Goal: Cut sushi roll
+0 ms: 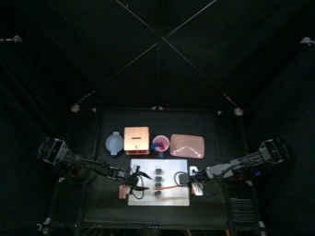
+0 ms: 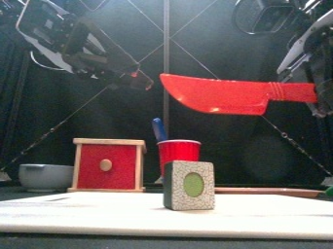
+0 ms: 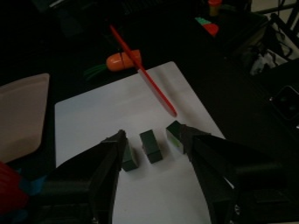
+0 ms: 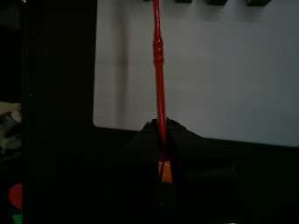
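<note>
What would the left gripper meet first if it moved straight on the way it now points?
Probably the red knife in the right gripper: the open left gripper points more level than down, out over the sushi roll pieces. Depth is unclear.

- Left arm (image 1: 76, 164): black, jointed segments with pale metallic patches near the base.
- Right arm (image 1: 246, 166): the same black build, greyish fittings at the wrist.
- Left gripper (image 3: 149, 166): two broad, matte black jaws, possibly ribbed inside.
</note>
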Controlling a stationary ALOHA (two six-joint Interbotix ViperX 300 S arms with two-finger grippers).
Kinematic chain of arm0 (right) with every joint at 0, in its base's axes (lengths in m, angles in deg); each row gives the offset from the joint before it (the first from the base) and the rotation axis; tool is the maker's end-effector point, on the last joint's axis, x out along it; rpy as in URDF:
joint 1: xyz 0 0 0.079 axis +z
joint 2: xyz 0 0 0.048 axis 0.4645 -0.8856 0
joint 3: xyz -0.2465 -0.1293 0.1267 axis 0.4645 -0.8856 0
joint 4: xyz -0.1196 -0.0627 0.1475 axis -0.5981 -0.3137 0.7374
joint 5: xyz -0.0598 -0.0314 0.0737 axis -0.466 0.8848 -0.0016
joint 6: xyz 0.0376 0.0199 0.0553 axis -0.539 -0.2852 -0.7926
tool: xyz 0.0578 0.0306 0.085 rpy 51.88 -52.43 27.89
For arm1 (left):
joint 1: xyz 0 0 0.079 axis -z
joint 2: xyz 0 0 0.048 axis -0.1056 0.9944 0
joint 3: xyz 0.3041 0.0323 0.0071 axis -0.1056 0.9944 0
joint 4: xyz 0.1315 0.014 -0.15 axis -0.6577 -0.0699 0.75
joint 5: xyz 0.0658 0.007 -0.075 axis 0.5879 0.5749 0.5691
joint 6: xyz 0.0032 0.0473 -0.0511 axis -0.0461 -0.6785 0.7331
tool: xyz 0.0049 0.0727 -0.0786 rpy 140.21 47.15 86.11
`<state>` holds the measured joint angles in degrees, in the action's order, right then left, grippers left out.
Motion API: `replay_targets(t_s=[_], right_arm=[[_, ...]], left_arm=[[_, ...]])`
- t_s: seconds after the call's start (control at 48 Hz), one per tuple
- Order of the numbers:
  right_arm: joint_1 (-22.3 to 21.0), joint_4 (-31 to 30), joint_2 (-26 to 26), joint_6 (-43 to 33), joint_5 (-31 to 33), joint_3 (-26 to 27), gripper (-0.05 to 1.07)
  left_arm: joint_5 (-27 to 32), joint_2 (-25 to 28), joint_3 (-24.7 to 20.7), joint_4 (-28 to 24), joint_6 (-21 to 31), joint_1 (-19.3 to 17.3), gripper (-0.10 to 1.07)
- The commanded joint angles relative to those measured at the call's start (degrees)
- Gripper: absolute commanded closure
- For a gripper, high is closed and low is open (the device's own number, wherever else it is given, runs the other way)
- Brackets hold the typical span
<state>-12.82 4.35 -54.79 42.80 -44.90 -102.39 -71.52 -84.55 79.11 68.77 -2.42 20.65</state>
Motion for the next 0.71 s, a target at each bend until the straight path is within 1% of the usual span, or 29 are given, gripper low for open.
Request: replay_targets(t_s=[0.0,0.021,0.104,0.167,0.229,0.312,0.417,0.479,0.604,0.646,0.688], right_arm=[[-1.4,1.1,2.6,-4.9,2.5,0.5,0.7],[-1.6,1.3,2.7,-5.9,2.8,0.5,0.7],[-4.0,3.4,3.3,-17.7,7.1,0.5,0.7],[-5.1,3.7,3.4,-25.8,10.9,0.4,0.7],[-4.9,2.1,4.0,-33.9,14.2,-0.4,0.7],[-2.8,0.9,4.8,-41.4,14.1,-1.7,0.69],[-1.3,1.3,5.8,-50.0,8.6,-3.4,0.69],[-0.9,1.8,5.9,-56.3,2.7,-4.9,0.69],[0.2,1.8,5.9,-64.9,-6.3,-7.4,0.69],[0.5,1.0,5.8,-67.9,-8.7,-8.5,0.69],[0.6,0.4,5.9,-69.7,-9.5,-9.2,0.69]], left_arm=[[-1.1,-0.6,-0.4,0.4,-0.1,-0.1,0.1],[-1.1,-0.5,-0.3,0.5,-0.1,-0.1,0.1],[-1.1,-0.5,0.1,1.1,-0.1,-0.1,0.1],[-1.1,-0.5,0.3,1.7,-0.1,-0.1,0.1],[-1.2,-0.4,0.4,1.8,-0.1,0.0,0.1],[-1.3,-0.4,0.6,1.8,-0.1,-0.1,0.1],[-1.8,-0.3,0.8,1.9,-0.1,0.0,0.1],[-1.9,-0.3,0.7,1.8,-0.1,-0.1,0.1],[-2.2,-0.3,1.0,1.8,-0.2,-0.2,0.1],[-2.3,-0.3,1.1,1.8,-0.1,-0.3,0.1],[-2.5,-0.3,1.3,1.9,-0.1,-0.3,0.1]])
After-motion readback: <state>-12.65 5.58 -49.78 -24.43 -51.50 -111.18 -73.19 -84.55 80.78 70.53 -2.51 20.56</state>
